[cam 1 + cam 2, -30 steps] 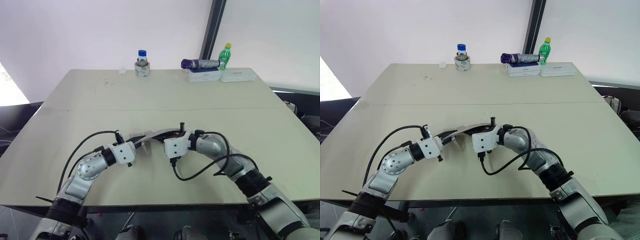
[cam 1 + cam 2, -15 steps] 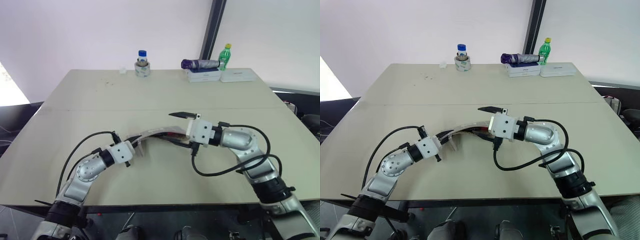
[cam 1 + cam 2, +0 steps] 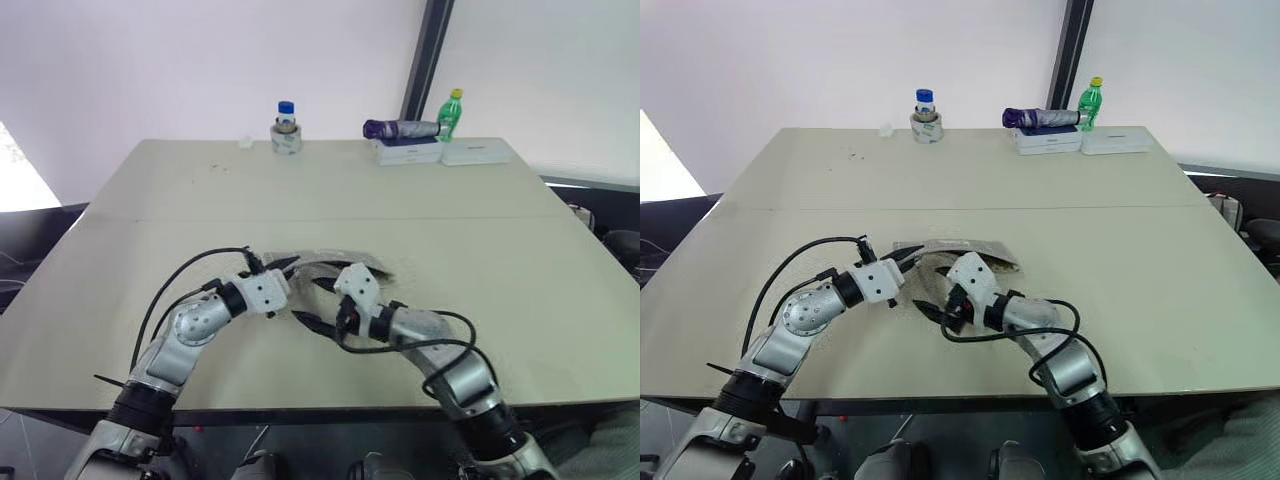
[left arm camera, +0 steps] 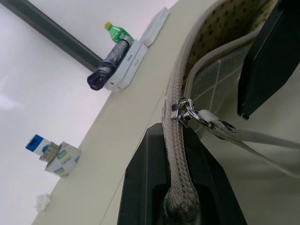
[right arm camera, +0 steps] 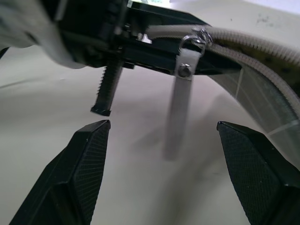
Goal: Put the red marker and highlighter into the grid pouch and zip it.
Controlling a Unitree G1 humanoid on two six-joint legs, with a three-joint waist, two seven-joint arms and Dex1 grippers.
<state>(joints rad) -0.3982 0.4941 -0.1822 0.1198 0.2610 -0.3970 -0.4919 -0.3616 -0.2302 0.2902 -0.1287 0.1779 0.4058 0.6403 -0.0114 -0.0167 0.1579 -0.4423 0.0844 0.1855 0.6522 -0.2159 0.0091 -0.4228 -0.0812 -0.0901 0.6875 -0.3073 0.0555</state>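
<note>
While the grid pouch (image 3: 958,252) lies near the middle of the table (image 3: 1120,220), its near-left end is lifted off the top, w/ the left gripper (image 3: 283,264) pinched tight on the zipper edge (image 4: 174,154) there. Zipper pull (image 5: 183,70) hangs just beside those fingers, strap dangling down. Just right of that, the right gripper (image 3: 940,316) sits low over the table in front of the pouch, fingers (image 5: 82,178) spread wide, nothing between them, strap hanging ahead of the gap.
</note>
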